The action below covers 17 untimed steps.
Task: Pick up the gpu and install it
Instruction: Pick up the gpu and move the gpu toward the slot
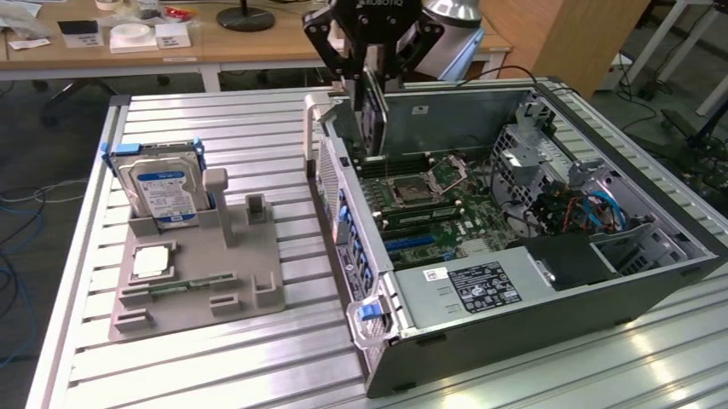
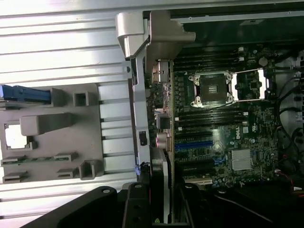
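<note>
My gripper (image 1: 371, 78) hangs over the far end of the open computer case (image 1: 637, 281) and is shut on the gpu (image 1: 372, 119). The dark card hangs edge-down between the fingers, above the motherboard (image 1: 427, 200) near the case's rear wall. In the wrist view the gpu (image 2: 164, 173) appears edge-on, with its silvery bracket along the rear panel. The gripper (image 2: 164, 206) clamps it from both sides. Below the card lie the expansion slots (image 2: 194, 145). I cannot tell whether the card's lower edge touches a slot.
A grey fixture (image 1: 193, 285) on the exterior view's left holds a silver hard drive (image 1: 165, 192), a processor chip (image 1: 152, 262) and a green memory stick (image 1: 182, 285). The power supply (image 1: 478, 290) fills the case's near end. Cables and a drive cage (image 1: 569, 204) crowd its right side.
</note>
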{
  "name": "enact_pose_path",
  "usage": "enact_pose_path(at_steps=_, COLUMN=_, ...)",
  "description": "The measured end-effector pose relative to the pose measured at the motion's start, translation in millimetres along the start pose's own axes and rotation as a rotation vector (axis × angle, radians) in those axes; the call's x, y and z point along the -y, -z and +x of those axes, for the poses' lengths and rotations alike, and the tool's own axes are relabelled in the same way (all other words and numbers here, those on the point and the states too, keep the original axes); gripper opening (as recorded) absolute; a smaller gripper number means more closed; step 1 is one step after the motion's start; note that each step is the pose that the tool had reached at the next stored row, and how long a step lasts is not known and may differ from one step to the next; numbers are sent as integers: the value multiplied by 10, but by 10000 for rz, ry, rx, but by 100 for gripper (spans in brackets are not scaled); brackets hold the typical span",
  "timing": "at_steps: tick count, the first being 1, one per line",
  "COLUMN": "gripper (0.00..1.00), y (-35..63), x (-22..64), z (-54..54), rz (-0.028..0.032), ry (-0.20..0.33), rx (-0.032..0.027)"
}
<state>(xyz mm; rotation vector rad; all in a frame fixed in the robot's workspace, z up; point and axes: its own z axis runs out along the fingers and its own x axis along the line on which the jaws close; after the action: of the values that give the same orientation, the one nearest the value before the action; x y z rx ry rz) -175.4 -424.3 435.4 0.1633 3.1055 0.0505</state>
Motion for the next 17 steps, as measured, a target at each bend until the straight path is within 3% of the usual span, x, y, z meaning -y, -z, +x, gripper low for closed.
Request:
enact_pose_path(at_steps=2, gripper=28, y=-5, x=-3, z=-36, rz=-31, ry=51, rx=-6)
enact_pose_path(at_steps=8, gripper=28, y=-44, x=-12, z=-111, rz=-46, ry=507, rx=-22)
enact_pose_path(at_steps=17, gripper=28, y=-79, x=-75, z=-507, rz=-46, ry=517, rx=-22)
